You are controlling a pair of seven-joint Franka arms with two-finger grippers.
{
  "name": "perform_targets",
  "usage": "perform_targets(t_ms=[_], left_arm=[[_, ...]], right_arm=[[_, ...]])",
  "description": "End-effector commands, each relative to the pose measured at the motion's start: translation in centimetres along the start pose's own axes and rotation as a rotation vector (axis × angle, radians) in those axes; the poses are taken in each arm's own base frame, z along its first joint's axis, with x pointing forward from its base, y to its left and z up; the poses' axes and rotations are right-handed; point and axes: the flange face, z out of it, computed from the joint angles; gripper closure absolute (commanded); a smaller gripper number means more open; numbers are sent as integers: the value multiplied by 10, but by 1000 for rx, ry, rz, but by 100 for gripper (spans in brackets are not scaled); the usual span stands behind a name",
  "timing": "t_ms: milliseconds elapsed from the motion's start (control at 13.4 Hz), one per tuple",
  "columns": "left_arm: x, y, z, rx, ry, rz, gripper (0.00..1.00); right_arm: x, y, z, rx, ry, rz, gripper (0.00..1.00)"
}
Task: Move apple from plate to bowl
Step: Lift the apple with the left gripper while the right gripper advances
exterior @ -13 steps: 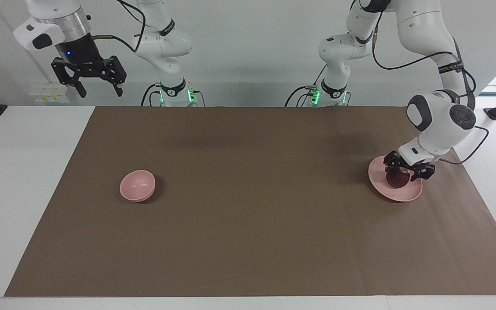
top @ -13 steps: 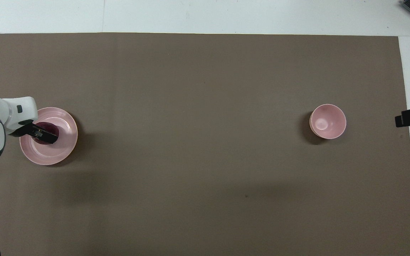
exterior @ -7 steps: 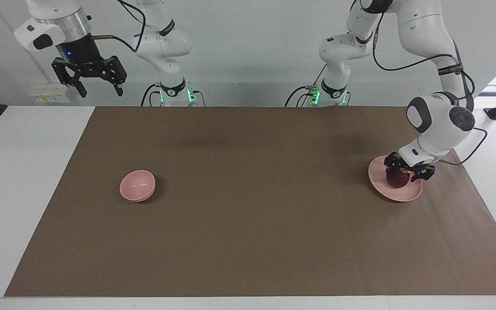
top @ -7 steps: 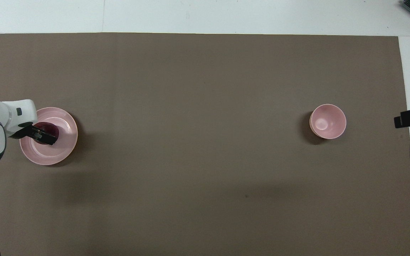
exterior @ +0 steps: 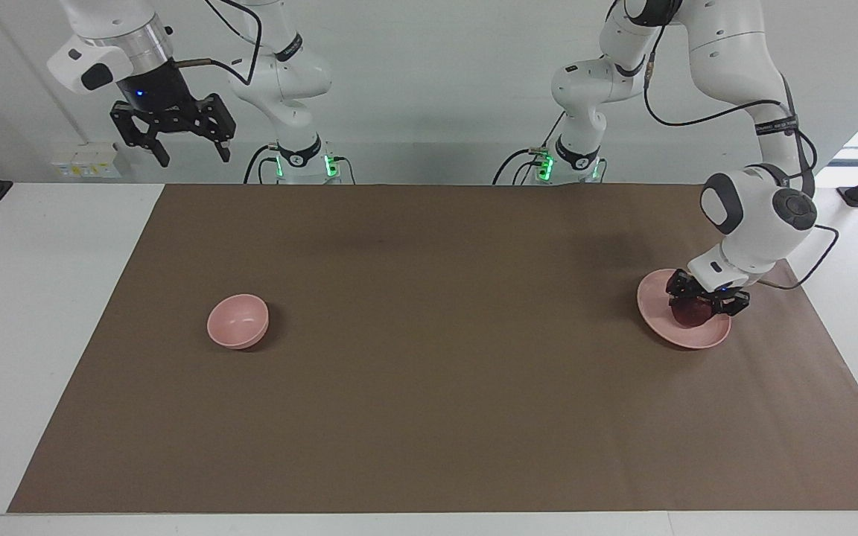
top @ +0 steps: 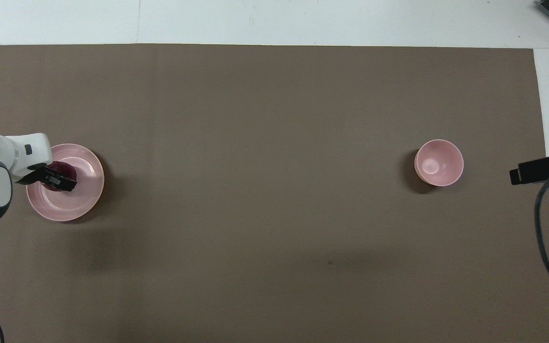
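Note:
The dark red apple [exterior: 692, 314] [top: 66, 168] lies on the wide pale pink plate [exterior: 654, 311] [top: 80, 204] at the left arm's end of the table. My left gripper [exterior: 704, 304] [top: 58, 178] is down on the plate, its black fingers closing on the apple from both sides and covering the apple's top. The small deep pink bowl [exterior: 238, 321] [top: 439, 163] stands empty toward the right arm's end. My right gripper [exterior: 192, 158] hangs high over the table's edge at that end, open and holding nothing.
A brown mat [exterior: 429, 417] covers most of the white table [exterior: 42, 313]. Only the plate and the bowl stand on it. A black cable [top: 543, 238] loops down from the right arm beside the mat's edge.
The left gripper sank a little lower onto the apple and its fingers drew in around it. The right gripper drifted sideways toward the middle of the table, still high.

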Motion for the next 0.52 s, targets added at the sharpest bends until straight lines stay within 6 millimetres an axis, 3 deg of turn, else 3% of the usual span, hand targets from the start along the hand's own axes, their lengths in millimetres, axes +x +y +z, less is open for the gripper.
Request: perform_targets(t_ms=[0, 449], left_arm=[[7, 3, -4, 18, 5, 25, 100], [18, 6, -43, -4, -36, -94, 100]], right_arm=[[-3, -2, 28, 43, -5, 4, 0], [2, -7, 68, 146, -11, -59, 0]])
